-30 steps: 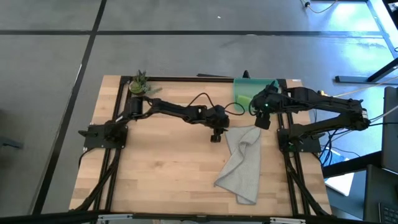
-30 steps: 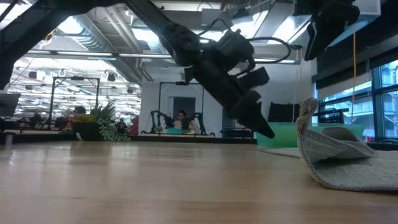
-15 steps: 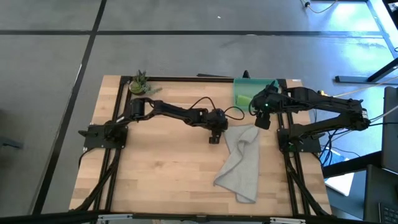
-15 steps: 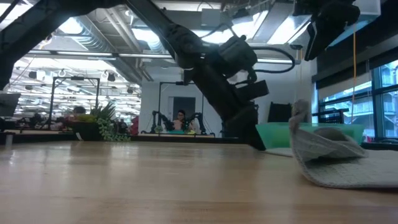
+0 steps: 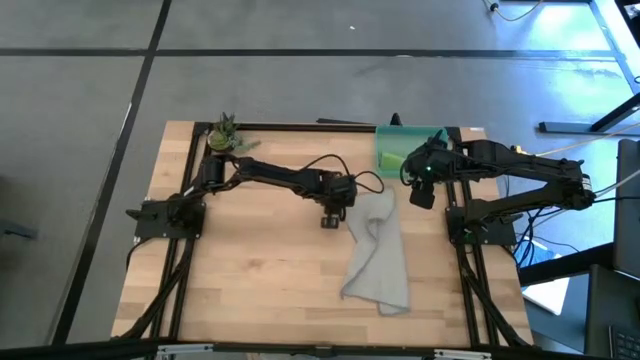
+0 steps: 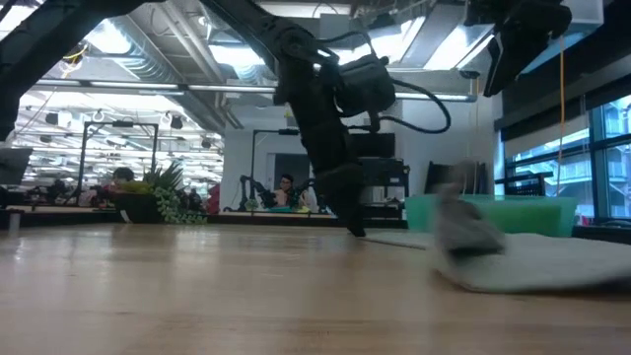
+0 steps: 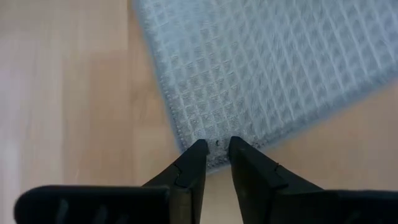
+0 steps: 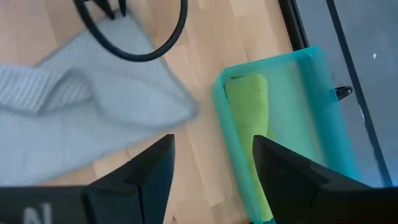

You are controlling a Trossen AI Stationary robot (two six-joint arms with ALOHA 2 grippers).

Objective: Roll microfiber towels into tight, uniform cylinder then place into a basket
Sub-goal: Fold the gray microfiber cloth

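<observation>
With the green towel already rolled and lying in the basket, the grey towel lies unrolled just beside it, its corner pinched in the left gripper, while the right gripper hangs wide apart, empty

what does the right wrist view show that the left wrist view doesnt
Only the right wrist view shows the teal basket with the rolled lime green towel inside, plus the right claw standing open above the table. Only the left wrist view shows the left claw up close, with its fingertips pinching the hemmed corner of the grey towel. Both show the grey towel and the wooden table.
</observation>
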